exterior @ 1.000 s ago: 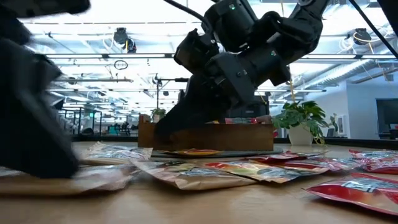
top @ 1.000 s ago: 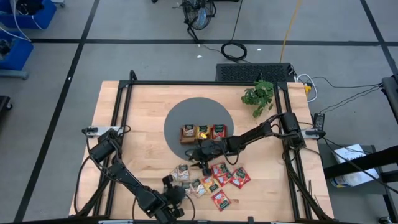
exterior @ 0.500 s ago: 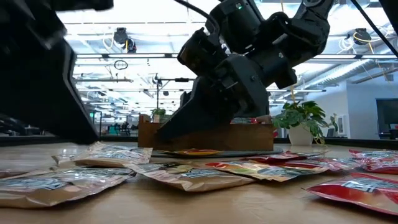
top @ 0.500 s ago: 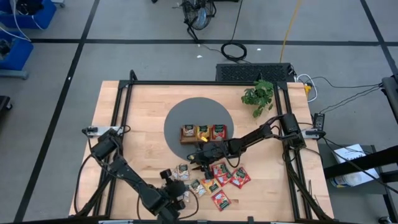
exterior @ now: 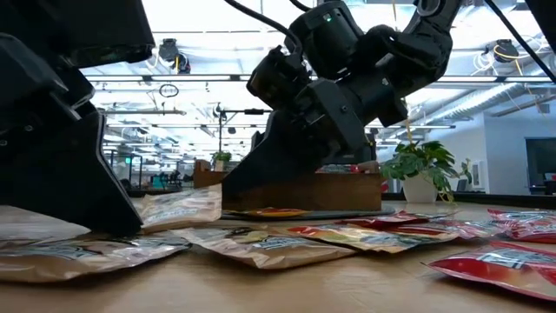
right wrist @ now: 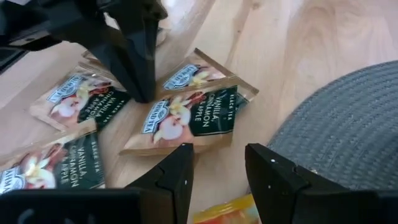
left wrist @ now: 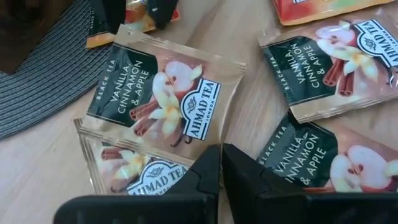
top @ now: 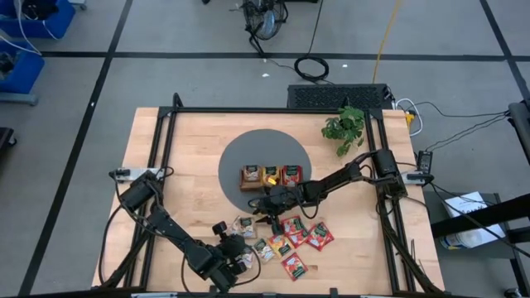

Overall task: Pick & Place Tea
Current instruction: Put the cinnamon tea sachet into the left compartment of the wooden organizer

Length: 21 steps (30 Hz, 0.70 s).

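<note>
Red sachets (top: 306, 234) and dark green ones (left wrist: 323, 62) lie loose on the wood near the table's near edge. My left gripper (left wrist: 221, 163) has come from the near side and is shut against one dark green sachet (left wrist: 165, 93). My right gripper (right wrist: 219, 177) is open and hangs over an orange-yellow sachet (right wrist: 227, 213) lying at the grey mat's (right wrist: 348, 124) near rim. Its fingers stand on either side of that sachet; whether they touch it I cannot tell. The wooden tray (top: 270, 176) rests on the mat with sachets in its compartments. My left gripper presses the dark green sachet with its two fingers at the near corner (left wrist: 208, 142). The fingers (right wrist: 137, 68) slant down from the table's near side. That corner is down, so the sachet (exterior: 182, 207) sits tilted, its far part sticking up in the air.
A potted plant (top: 344, 126) stands near the far right corner. More dark green sachets (left wrist: 323, 162) lie close around the left fingers, one partly under the tilted sachet (left wrist: 124, 168). Black frame rails (top: 161, 141) run along the table's sides. Bare wood (top: 178, 182) stretches left of the mat.
My left gripper has moved from the near edge toward the dark green sachets, come down among them and pressed against one. That sachet's far part has tipped up off the pile while its near corner stayed down. My right gripper has stayed over the mat's near rim.
</note>
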Each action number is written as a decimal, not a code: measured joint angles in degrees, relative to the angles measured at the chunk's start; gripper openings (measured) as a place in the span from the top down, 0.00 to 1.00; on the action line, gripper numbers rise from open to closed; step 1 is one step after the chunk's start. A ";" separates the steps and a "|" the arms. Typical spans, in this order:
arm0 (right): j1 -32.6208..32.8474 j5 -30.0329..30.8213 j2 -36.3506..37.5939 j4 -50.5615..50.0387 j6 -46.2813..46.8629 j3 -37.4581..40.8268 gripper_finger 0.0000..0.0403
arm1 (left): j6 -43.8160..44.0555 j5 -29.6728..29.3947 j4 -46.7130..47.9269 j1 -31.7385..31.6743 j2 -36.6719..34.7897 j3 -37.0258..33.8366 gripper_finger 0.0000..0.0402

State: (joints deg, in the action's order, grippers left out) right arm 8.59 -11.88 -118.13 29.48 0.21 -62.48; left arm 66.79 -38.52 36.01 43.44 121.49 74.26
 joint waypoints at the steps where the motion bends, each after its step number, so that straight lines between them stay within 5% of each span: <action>1: -0.04 -0.90 0.00 0.35 0.13 0.02 0.68 | 0.13 0.00 0.04 0.02 0.00 -0.06 0.94; 21: -1.50 -5.56 -0.64 -0.28 4.15 -0.02 0.68 | -0.24 -0.82 0.03 0.17 0.23 -0.16 0.94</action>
State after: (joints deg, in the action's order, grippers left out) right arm 7.10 -17.44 -118.77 29.20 4.35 -62.50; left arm 66.54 -39.35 36.04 43.62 121.72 74.09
